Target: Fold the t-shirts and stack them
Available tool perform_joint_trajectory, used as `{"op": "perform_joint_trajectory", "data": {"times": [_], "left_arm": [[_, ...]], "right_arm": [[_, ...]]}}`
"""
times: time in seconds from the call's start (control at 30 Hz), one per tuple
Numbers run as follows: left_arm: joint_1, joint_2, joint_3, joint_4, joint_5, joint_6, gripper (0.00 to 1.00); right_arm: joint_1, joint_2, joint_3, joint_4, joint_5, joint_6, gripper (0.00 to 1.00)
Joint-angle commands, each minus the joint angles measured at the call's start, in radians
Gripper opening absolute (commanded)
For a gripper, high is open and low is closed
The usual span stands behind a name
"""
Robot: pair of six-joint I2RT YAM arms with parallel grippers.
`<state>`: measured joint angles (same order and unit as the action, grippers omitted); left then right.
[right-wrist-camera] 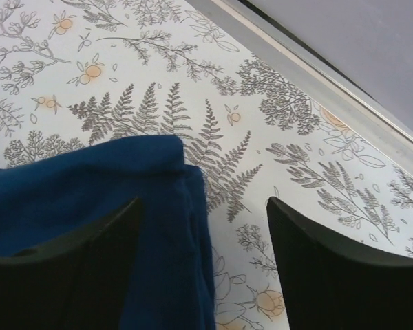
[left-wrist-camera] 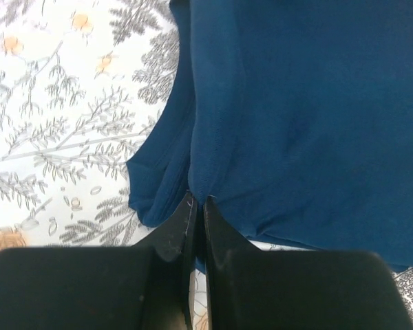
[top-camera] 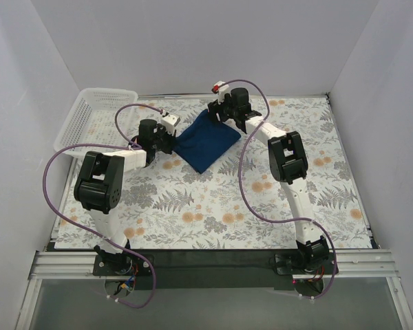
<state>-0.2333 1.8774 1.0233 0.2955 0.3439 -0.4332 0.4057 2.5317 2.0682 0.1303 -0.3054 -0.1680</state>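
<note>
1. Because the left fingers [left-wrist-camera: 171, 237] are pressed together on only a thin pinch of the shirt [left-wrist-camera: 296, 103] at its near edge, the cloth could slide out if that arm pulls hard or fast. The puckers fanning from the pinch suggest a shallow hold.
2. The right fingers [right-wrist-camera: 330, 254] stand wide apart, one over the shirt beside its far corner and the other over bare tabletop [right-wrist-camera: 124, 55]. If they close where they are, they may catch only the top layer, or nothing, though the corner lies about midway between the two.
3. The shirt lies at the far middle of the tabletop, between the two arms, as a rough doubled-over diamond. With one side held and the other free, a lift or drag by the left arm alone would likely pull the layers apart and skew the fold.
4. A loose flap bulges out just beside the left pinch. If it goes under during the next fold, the result would probably be lumpy and stack badly.
5. The basket [top-camera: 89, 120] sits at the far left, near the left arm. A wide outward swing there could knock it.
6. Both wrists work close over a small bundle, so crossing moves risk the arms bumping each other.
</note>
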Motion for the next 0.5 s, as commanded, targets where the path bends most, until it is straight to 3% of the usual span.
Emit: {"op": "perform_joint_trajectory", "data": {"times": [0.0, 0.07, 0.1, 0.13, 0.23, 0.27, 0.33, 0.47], "left_arm": [[0.022, -0.021, 0.000, -0.059, -0.049, -0.082, 0.00], [0.029, -0.023, 0.003, -0.068, -0.139, -0.137, 0.13], [0.034, -0.033, -0.002, -0.053, -0.176, -0.154, 0.29], [0.037, -0.040, -0.005, -0.050, -0.204, -0.168, 0.35], [0.043, -0.063, 0.014, -0.062, -0.272, -0.184, 0.76], [0.043, -0.070, 0.023, -0.065, -0.282, -0.179, 0.83], [0.043, -0.102, 0.029, -0.064, -0.289, -0.168, 0.91], [0.043, -0.198, 0.021, -0.061, -0.200, -0.208, 0.92]], "right_arm": [[-0.013, -0.028, 0.046, 0.052, 0.075, 0.005, 0.68], [-0.021, -0.082, 0.021, 0.052, 0.068, 0.008, 0.72], [-0.025, -0.103, -0.011, 0.054, 0.063, 0.009, 0.74], [-0.036, -0.123, -0.034, 0.054, 0.045, 0.009, 0.75], [-0.053, -0.214, -0.141, 0.052, -0.012, -0.008, 0.76], [-0.065, -0.264, -0.173, 0.052, -0.082, -0.030, 0.76], [-0.091, -0.312, -0.283, 0.051, -0.238, -0.074, 0.77], [-0.134, -0.357, -0.368, 0.046, -0.392, 0.001, 0.73]]}}
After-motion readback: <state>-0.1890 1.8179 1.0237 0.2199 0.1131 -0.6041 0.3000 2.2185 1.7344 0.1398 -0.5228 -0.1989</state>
